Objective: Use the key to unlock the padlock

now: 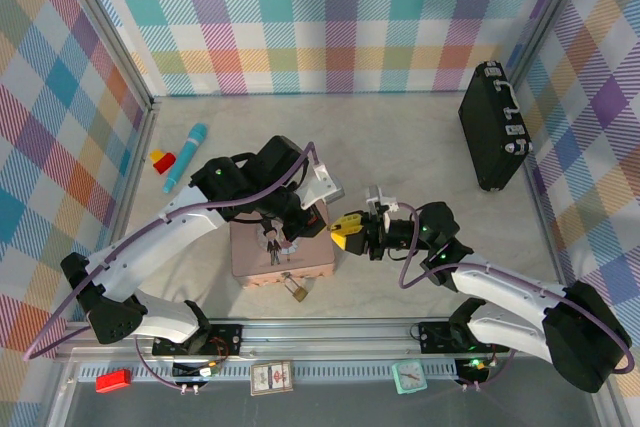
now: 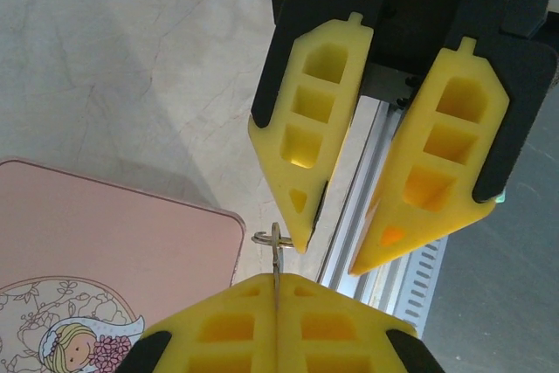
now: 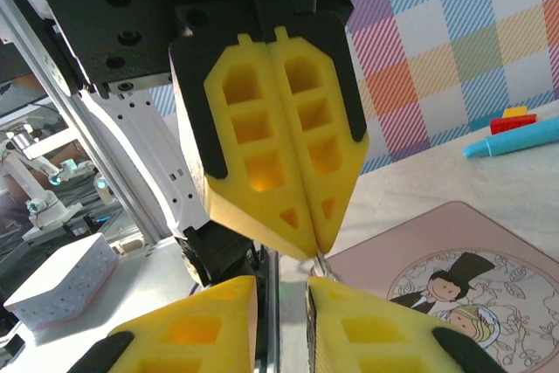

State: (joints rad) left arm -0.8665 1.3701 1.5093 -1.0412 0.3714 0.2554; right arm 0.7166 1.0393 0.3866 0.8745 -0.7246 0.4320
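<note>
Nearest, the padlock (image 1: 297, 290) is lying on the counter (image 1: 420, 147), just beside the pink tin's (image 1: 260, 257) near edge. Beyond, the left fingers (image 2: 227, 325) are pinching the key (image 2: 276, 251), its free end pointing toward the right fingers (image 2: 306, 128), which are standing slightly apart.

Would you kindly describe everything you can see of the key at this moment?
The key is a thin, silvery metal sliver seen edge-on, with a small wire loop at its free end. It is pinched in the shut left gripper and pokes straight out past its fingertips, held off the table beside the pink tin. The right gripper, jaws apart, flanks it; contact cannot be told.
</note>
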